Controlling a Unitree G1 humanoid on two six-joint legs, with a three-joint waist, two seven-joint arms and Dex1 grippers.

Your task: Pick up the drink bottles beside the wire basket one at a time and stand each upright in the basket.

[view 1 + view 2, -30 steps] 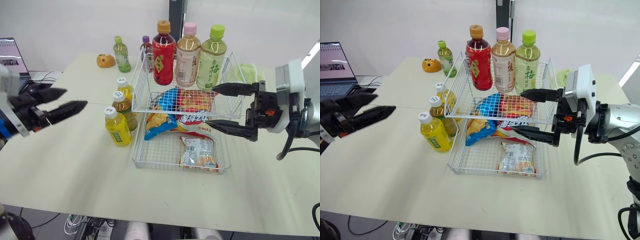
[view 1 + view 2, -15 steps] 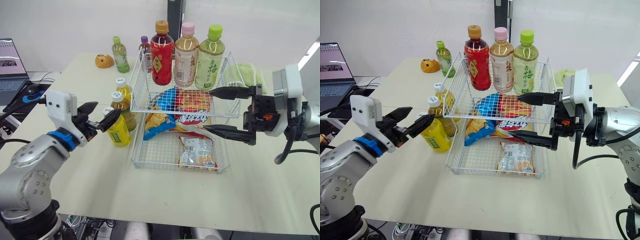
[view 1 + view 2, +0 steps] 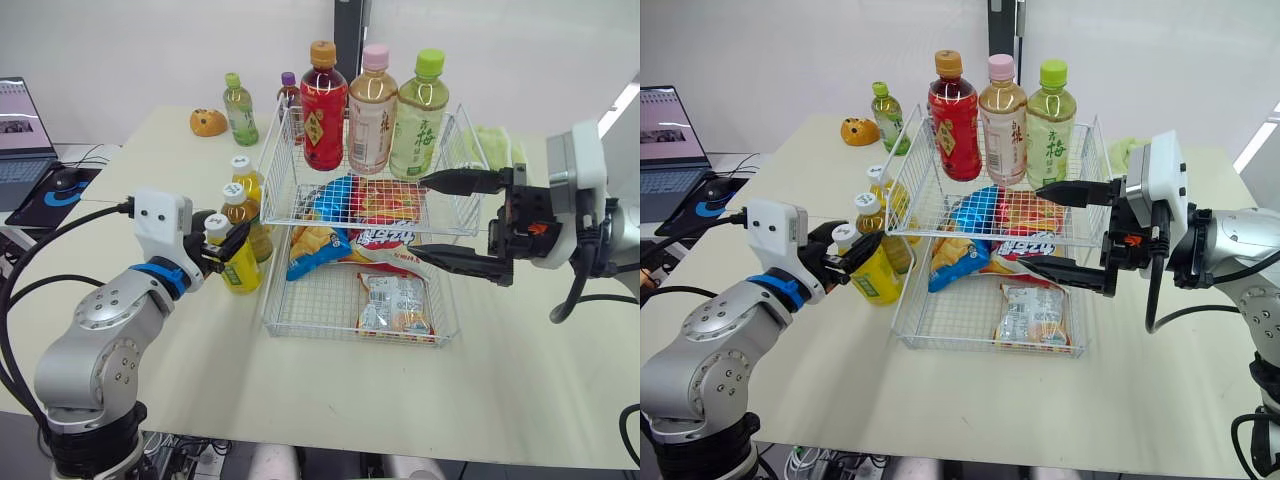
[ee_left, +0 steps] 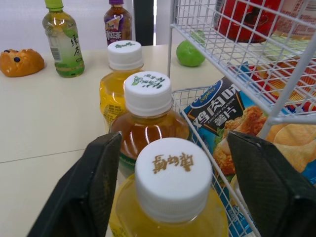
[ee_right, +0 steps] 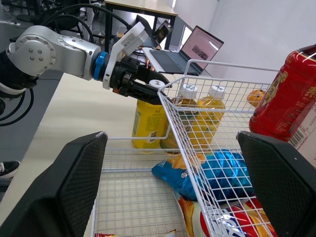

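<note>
Left wrist view: the left tool stands spread, one finger on each side of the white cap of the yellow bottle, with a gap on both sides and no contact visible. A second ago this tool was well out to the left of the bottle row; it has since closed in and now straddles the nearest bottle. An amber bottle stands directly beyond the tool, touching or nearly touching the yellow one. The wire basket lies just beside the right finger. The right tool remains spread over the basket's snack packets. Assessment: approach complete, grasp not yet made; the neighbouring bottle risks being knocked on the worktop.
</note>
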